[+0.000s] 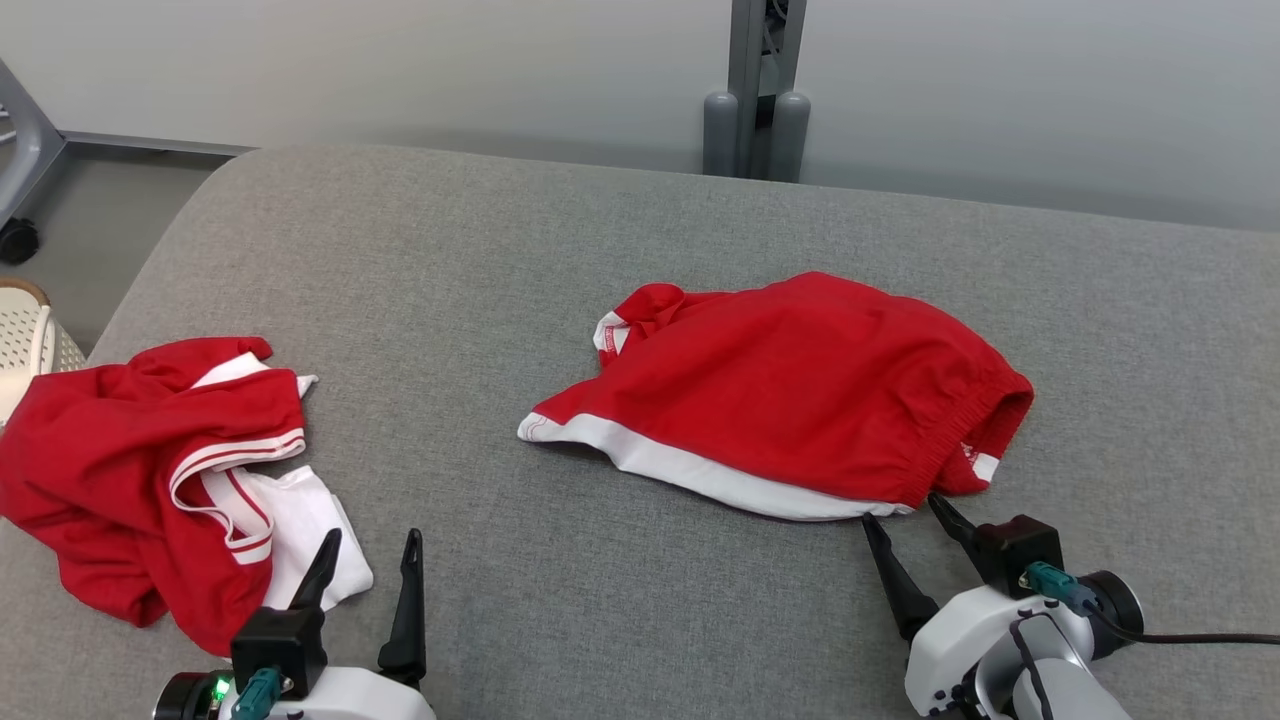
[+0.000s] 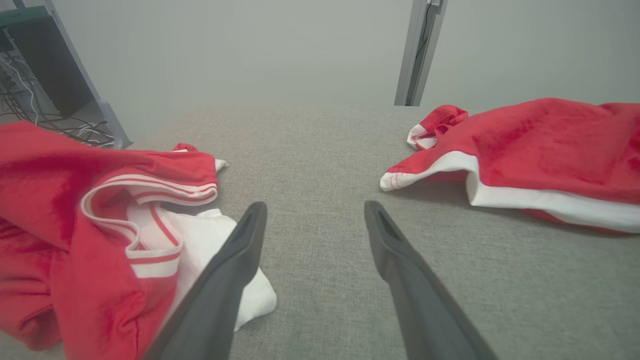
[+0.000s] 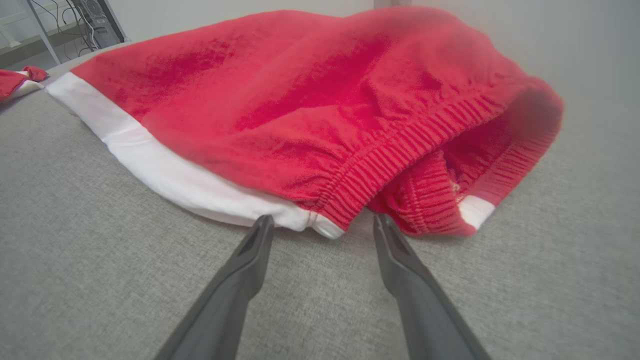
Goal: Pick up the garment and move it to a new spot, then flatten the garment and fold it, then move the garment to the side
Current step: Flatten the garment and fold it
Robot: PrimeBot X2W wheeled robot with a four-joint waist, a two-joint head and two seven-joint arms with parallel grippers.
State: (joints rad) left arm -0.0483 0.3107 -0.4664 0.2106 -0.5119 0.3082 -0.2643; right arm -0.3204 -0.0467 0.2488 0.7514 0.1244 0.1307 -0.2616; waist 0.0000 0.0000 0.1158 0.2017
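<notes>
Red shorts with a white side stripe (image 1: 800, 390) lie folded over on the grey cushion, elastic waistband toward the right. My right gripper (image 1: 905, 512) stands open at the waistband's near corner, its tips just short of the cloth; the right wrist view shows the red shorts (image 3: 310, 105) right ahead of the open right gripper (image 3: 322, 222). A crumpled red and white shirt (image 1: 150, 480) lies at the left. My left gripper (image 1: 372, 540) is open beside the shirt's white part, nothing between its fingers. In the left wrist view the left gripper (image 2: 315, 207) points at bare cushion between the shirt (image 2: 100, 225) and the shorts (image 2: 540, 150).
The grey cushion (image 1: 480, 270) has bare room in the middle and at the back. A grey post (image 1: 755, 90) stands behind the far edge. A white perforated basket (image 1: 25, 345) sits off the left edge, with a frame leg and caster (image 1: 18, 240) on the floor.
</notes>
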